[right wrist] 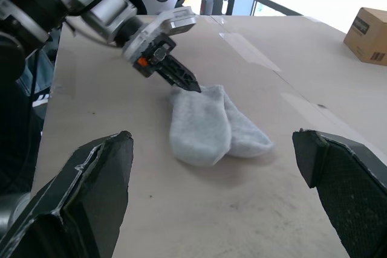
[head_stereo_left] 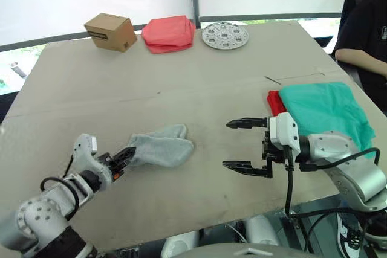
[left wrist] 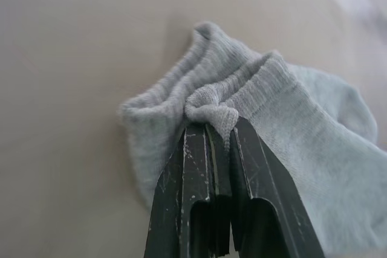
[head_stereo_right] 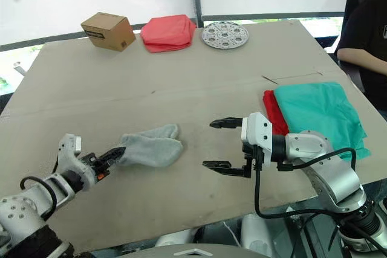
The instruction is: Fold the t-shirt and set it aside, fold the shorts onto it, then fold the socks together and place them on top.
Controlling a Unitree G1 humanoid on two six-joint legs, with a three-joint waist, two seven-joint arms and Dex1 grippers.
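Near the table's front edge, the grey ankle socks (head_stereo_left: 163, 145) are pinched at their cuffs by the left gripper (head_stereo_left: 125, 156). The right gripper (head_stereo_left: 246, 144) is held wide open beside them; the toes are best pinned before folding.

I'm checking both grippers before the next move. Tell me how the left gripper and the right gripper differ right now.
The left gripper is shut on the socks' cuffs; the right gripper is wide open and holds nothing. The left touches the socks from the robot's left; the right stands apart on their other side, near the folded shorts. Both have black fingers but only the left sits low over the table.
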